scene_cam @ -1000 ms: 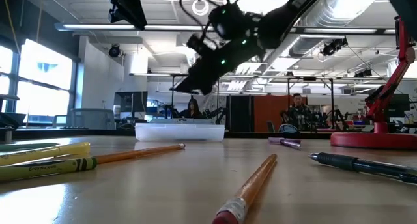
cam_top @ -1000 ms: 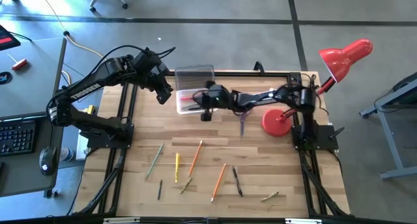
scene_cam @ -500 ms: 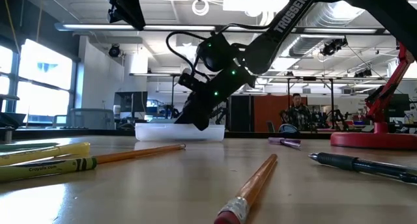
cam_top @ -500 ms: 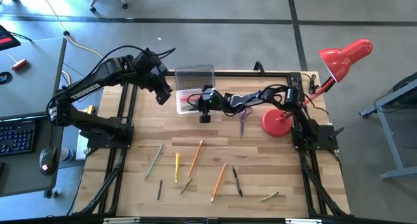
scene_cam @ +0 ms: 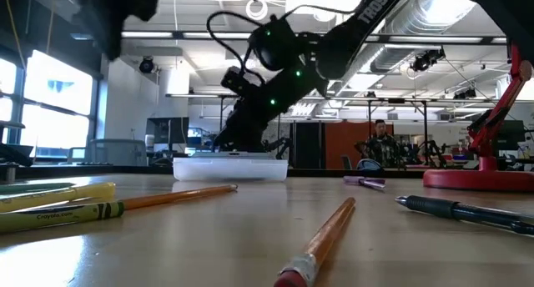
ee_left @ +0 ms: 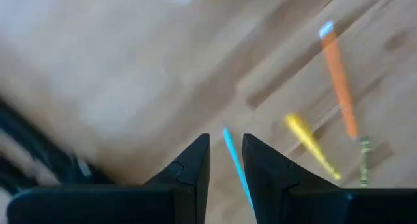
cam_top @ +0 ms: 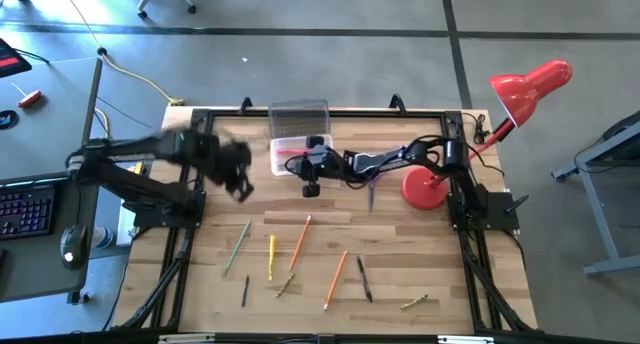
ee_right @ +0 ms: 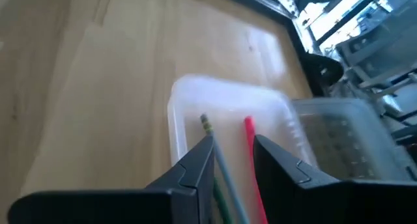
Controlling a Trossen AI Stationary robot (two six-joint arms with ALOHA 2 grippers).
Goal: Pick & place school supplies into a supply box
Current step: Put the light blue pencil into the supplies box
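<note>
The clear supply box point(cam_top: 296, 150) stands near the table's far edge, with its greyish lid point(cam_top: 298, 114) open behind it. My right gripper point(cam_top: 297, 164) hovers low over the box, narrowly open point(ee_right: 233, 142). A grey-green pencil point(ee_right: 207, 127) and a pink-red marker point(ee_right: 250, 134) lie in the box below the gap. My left gripper point(cam_top: 238, 184) is blurred, left of the box and above bare wood, narrowly open point(ee_left: 226, 140). Several pencils point(cam_top: 300, 242) and a black pen point(cam_top: 365, 279) lie flat on the near half. Purple scissors point(cam_top: 372, 189) lie right of the box.
A red desk lamp has its base point(cam_top: 425, 187) on the table right of the scissors and its head point(cam_top: 530, 89) beyond the far right corner. Black frame rails point(cam_top: 190, 184) run along the table's left and right sides. People sit in the room point(scene_cam: 382, 141) behind.
My right gripper has come down to low over the box. My left arm has swung quickly from beside the box's far left corner toward the near edge and downward. The box and the loose supplies have stayed put.
</note>
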